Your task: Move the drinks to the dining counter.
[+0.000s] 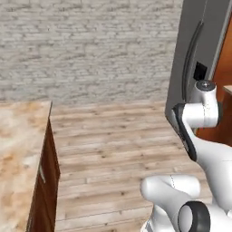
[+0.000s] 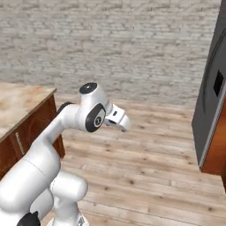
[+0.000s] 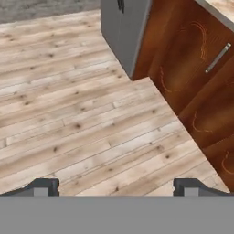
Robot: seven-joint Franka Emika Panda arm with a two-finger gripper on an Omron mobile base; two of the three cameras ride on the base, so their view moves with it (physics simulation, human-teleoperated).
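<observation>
I am looking at my white arm [image 2: 53, 145] folded up over the wood floor [image 1: 113, 145]. In the right base view it is rising from the bottom left, bending at a round dark joint, and the hand is pointing forward and a little down, away from me. In the left base view the same arm is standing at the right side, with its upper part just in front of the tall grey fridge [image 1: 195, 59].

In the hand view the pincer [image 3: 116, 186] is showing its two small dark tips at the bottom, one far to the left and one far to the right. The fingers [image 3: 43, 186] are spread wide apart. Nothing is sitting between them and they are touching nothing. Under them I am seeing only floor boards.

The dining counter [image 1: 20, 149] is sitting at the left of the left base view. Its top is beige with orange swirls, and a brown cabinet with a silver handle is under it. In the right base view its corner is just beside the arm's upper part. The part of the top that I can see is bare, and no drinks are showing in any picture.

In the hand view the grey fridge is standing at the top, and brown cabinet doors [image 3: 192, 68] with a silver handle are running down the right side.
</observation>
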